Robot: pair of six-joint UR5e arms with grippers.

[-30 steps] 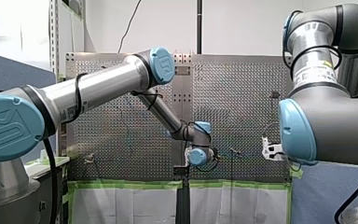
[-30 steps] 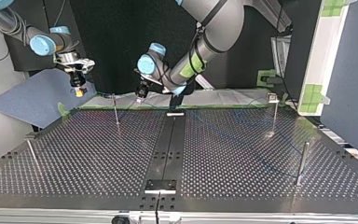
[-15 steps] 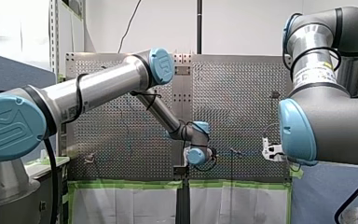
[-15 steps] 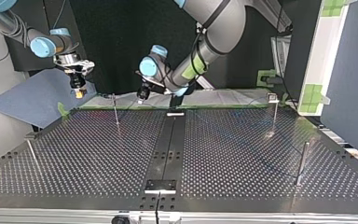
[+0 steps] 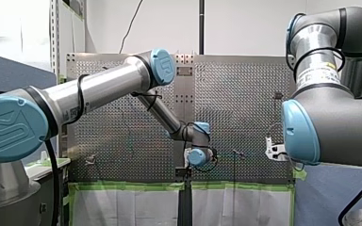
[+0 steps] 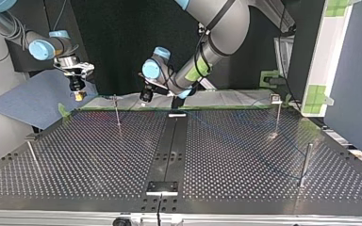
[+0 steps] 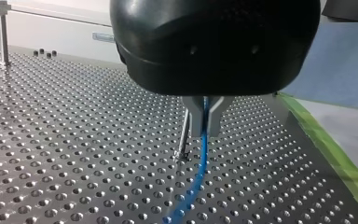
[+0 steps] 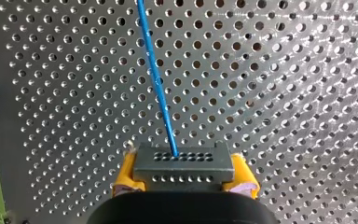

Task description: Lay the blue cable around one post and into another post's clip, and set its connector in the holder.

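Currently both arms hold the blue cable [image 7: 199, 172] above the bench [image 7: 65, 140]. My left gripper [image 7: 204, 130], upper centre-left in the top view, has its metal fingers [image 7: 193, 114] clenched on the cable just beside a thin post [image 7: 183, 135]; from the fingers the cable trails down onto the bench. Whether it touches the post I cannot tell. My right gripper [image 8: 182, 173], upper left in the top view, grasps the dark connector [image 8: 182, 161] between yellow pads [image 8: 127, 176], the cable leaving it in a straight line. Routing around the first post seems done, and setting the cable into the other post's clip the step in hand; later steps look undone. Next, the arms likely must bring the cable, held taut between them, into that post's clip.
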